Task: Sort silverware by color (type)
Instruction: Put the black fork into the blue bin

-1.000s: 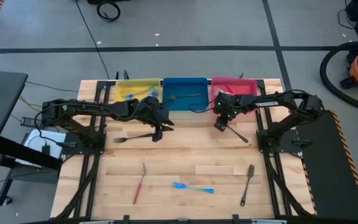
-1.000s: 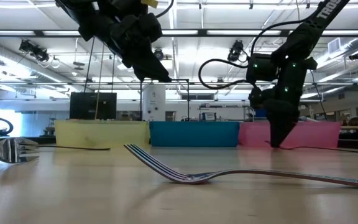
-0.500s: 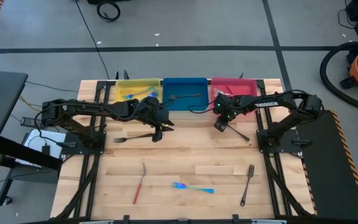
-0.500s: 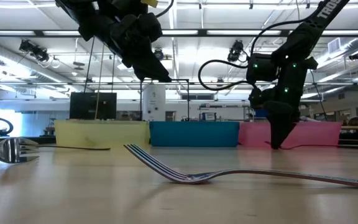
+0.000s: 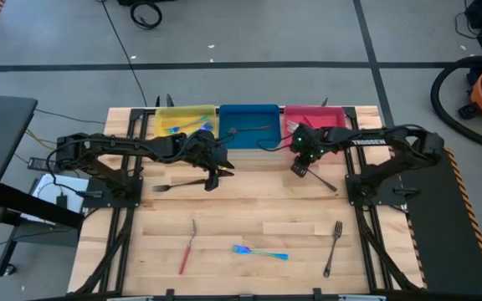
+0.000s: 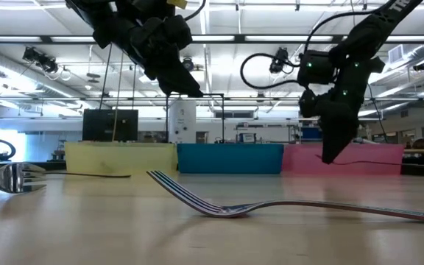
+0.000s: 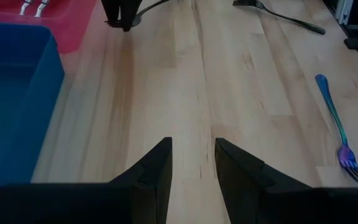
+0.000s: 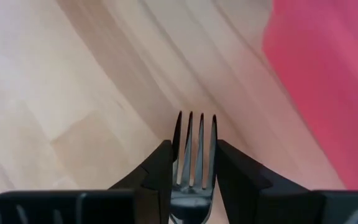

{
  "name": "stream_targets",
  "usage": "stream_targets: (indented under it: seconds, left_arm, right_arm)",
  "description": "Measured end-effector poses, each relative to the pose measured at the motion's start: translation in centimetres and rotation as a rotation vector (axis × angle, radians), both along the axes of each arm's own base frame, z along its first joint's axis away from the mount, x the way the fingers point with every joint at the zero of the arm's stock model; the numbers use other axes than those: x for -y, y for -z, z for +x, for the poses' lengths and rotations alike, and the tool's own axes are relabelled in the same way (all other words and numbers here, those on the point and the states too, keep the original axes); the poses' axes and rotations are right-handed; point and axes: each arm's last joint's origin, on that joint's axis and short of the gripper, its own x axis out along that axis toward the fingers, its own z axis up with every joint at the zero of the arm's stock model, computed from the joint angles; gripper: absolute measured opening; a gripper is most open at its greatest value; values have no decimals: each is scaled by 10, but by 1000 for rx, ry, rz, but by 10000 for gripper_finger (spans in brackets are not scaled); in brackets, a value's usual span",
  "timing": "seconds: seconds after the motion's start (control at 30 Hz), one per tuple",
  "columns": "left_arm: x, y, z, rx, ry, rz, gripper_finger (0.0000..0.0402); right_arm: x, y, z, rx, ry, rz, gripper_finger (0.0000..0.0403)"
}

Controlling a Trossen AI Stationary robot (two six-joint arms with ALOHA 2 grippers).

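Note:
My right gripper (image 5: 299,167) is shut on a dark grey fork (image 5: 318,178) just in front of the red tray (image 5: 335,111), raised off the wood in the low view (image 6: 333,153). My left gripper (image 5: 212,173) hovers open and empty (image 7: 192,155) in front of the blue tray (image 5: 248,113), high above the table (image 6: 174,73). A second dark fork (image 5: 178,184) lies flat beside it. Near the front edge lie a red-handled piece (image 5: 187,246), an iridescent blue fork (image 5: 260,252) and a third dark fork (image 5: 333,247). The yellow tray (image 5: 162,117) holds teal pieces. My right gripper pinches the dark fork's head between its two fingers (image 8: 160,168), at the base of the tines (image 8: 194,177). The tines (image 8: 195,134) stick out past the fingertips. The fingers point steeply down from above. The handle (image 5: 325,183) trails toward the table's right and near side.
The three trays stand side by side along the far edge. A dark piece lies in the blue tray (image 7: 5,93). Both arm bases flank the table at left and right. Bare wood shows between the two grippers and across the middle of the table (image 5: 258,209).
My right gripper has risen from the tabletop with the fork's head and shifted slightly toward the table's right, staying shut on it.

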Motion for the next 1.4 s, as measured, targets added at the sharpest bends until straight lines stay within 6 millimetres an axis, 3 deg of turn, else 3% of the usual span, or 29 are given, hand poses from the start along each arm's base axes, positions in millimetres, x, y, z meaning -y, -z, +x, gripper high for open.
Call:
stream_targets:
  seconds: [0.17,0.37,0.57,0.87,1.13,1.4]
  left_arm:
    - [-2,0,0,-5,-40,27,121]
    - [-10,0,-2,-9,-91,34,121]
    - [-21,1,-5,-19,-134,23,121]
    - [-43,-1,-30,-143,-196,25,121]
    - [-62,-1,-47,-211,-249,35,121]
    - [-76,1,-56,-244,-243,90,121]
  right_arm:
    - [-1,-13,-1,52,-10,0,110]
    - [3,-50,10,150,-48,-60,110]
    - [17,-86,34,297,-85,-242,110]
    - [54,-117,80,452,-96,-515,110]
    - [103,-123,119,453,-121,-636,110]
    - [140,-102,142,443,-191,-565,110]
